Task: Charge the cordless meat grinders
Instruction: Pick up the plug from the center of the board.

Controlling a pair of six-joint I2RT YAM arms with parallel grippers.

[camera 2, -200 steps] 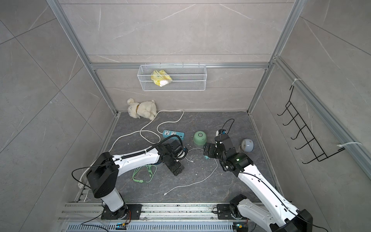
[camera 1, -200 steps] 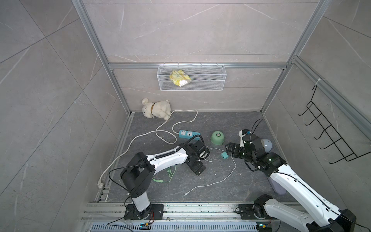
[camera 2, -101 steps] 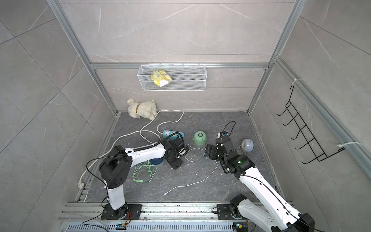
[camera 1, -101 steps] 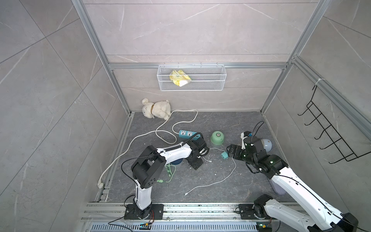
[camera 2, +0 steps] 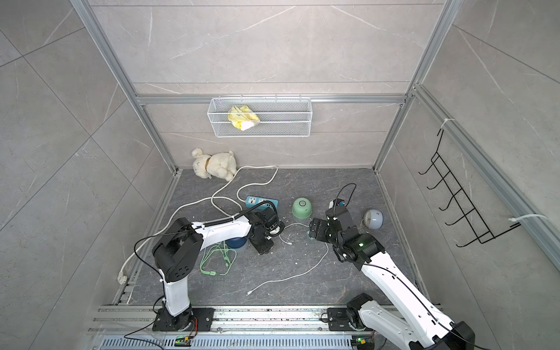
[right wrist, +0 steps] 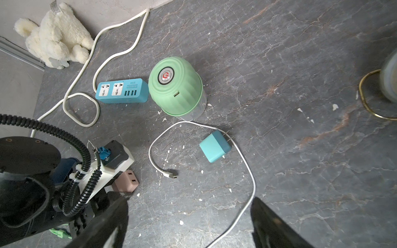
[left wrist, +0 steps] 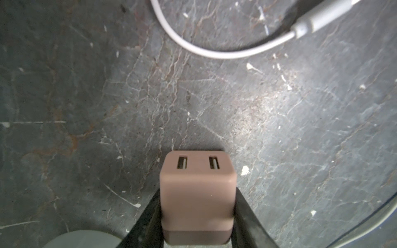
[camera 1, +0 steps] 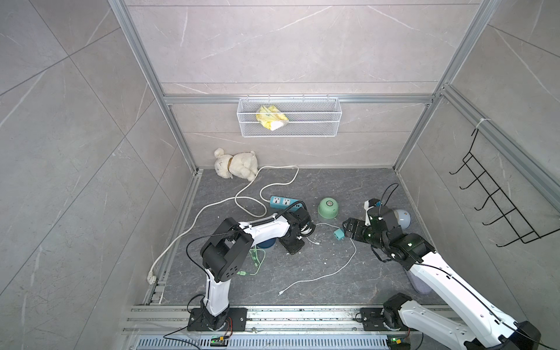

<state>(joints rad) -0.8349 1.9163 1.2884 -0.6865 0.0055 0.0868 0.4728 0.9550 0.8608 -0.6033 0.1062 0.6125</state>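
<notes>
left arm (camera 1: 266, 231): white links, black joints, corrugated cable (right wrist: 83, 150) | right arm (camera 1: 436, 272): green LED | right claw (right wrist: 189, 201): black

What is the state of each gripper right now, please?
Left gripper: closed on the pink charger block.
Right gripper: open, holding nothing.

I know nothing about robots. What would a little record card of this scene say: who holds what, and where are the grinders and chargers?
left gripper: closed on a pink charger cube with two USB ports
right gripper: open, empty, near the teal charger
mint green grinder: upright next to the teal power strip, charging port empty
navy grinder: mostly hidden under the left arm
white cable: lying loose, one plug end free
</notes>
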